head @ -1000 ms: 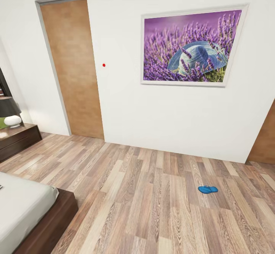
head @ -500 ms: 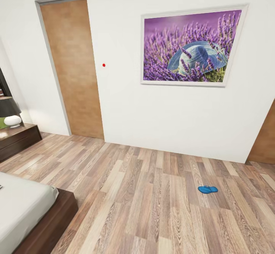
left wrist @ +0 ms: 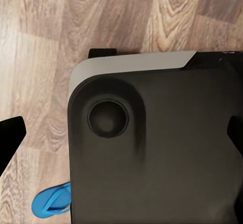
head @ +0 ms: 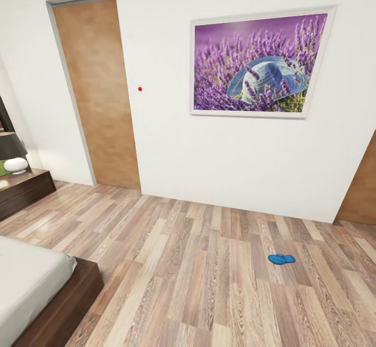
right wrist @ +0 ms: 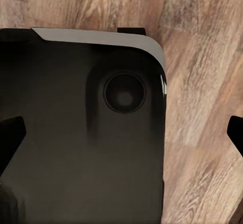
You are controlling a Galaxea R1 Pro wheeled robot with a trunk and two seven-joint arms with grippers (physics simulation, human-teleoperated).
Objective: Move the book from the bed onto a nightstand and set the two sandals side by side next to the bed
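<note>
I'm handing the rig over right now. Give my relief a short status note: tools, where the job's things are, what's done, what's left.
Tools: both wrist views look down past the robot's dark base at the floor; each shows fingertip edges far apart with nothing between, so both look open and empty.
Things: one blue sandal lies on the wood floor, far from the bed. A second sandal lies beside the base. The dark cabinet stands beyond the bed.
Done: nothing visibly placed.
Left: find the book, put it on a nightstand; pair the sandals next to the bed.
</note>
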